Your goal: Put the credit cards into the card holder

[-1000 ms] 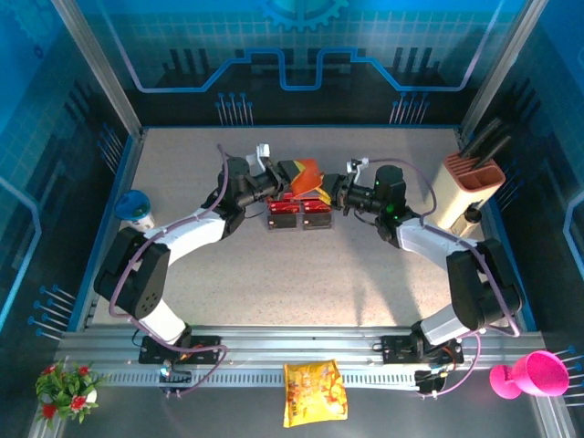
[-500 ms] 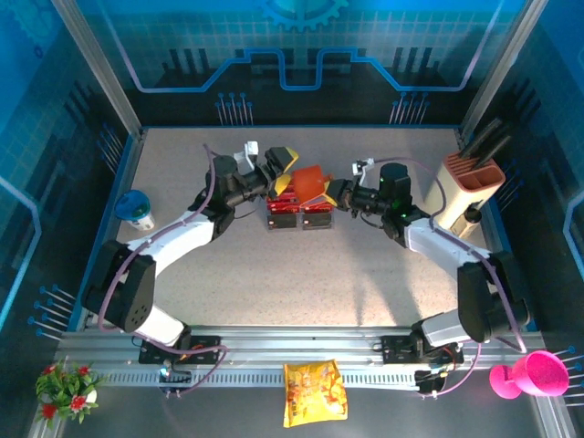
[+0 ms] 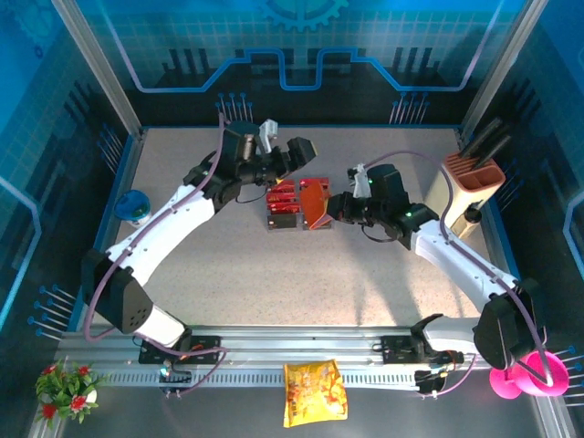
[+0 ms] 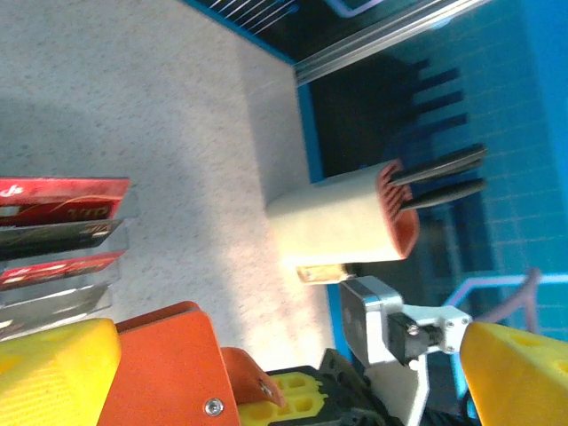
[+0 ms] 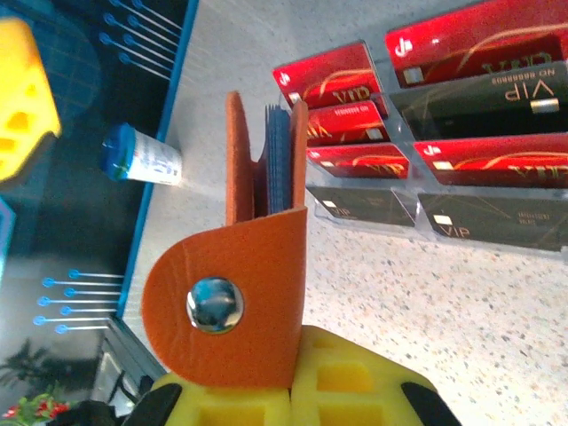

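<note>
Right gripper [image 3: 333,204] clamps the orange wallet [image 5: 257,293] on edge just beside the clear racks [image 5: 497,226], its pockets seemingly turned to receive a card | left gripper [image 3: 296,155] hangs wide open, empty, above the red cards [image 3: 285,193], pointing sideways towards the wallet

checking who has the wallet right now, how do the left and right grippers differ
The left gripper is wide open with nothing between its fingers, while the right gripper is shut on the orange card holder. The left gripper sits on the far side of the clear card racks, and the right gripper sits at their right end. Both have yellow fingers and are close to the racks.
</note>
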You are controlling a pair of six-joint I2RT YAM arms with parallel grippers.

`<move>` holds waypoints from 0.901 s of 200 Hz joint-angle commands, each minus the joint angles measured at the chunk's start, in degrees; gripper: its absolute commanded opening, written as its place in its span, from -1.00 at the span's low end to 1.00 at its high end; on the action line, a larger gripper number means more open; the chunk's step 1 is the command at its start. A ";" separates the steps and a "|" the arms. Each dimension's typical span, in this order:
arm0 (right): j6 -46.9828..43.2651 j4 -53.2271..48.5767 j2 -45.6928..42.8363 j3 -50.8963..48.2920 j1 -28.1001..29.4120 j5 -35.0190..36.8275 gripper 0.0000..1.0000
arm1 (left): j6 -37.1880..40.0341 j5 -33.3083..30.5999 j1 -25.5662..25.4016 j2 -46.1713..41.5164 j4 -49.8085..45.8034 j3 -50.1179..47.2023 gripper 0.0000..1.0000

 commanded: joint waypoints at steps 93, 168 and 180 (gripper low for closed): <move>-3.77 -2.33 4.29 6.22 2.96 3.58 -1.00 | 6.28 -9.71 -3.28 13.59 -24.04 13.05 0.99; -0.20 -0.93 3.58 4.42 1.87 5.97 -1.00 | 8.86 -10.33 -3.18 12.95 -25.45 9.09 0.98; 0.25 -0.84 3.41 3.92 1.48 6.14 -1.00 | 9.14 -10.67 -3.11 12.05 -25.60 7.98 0.98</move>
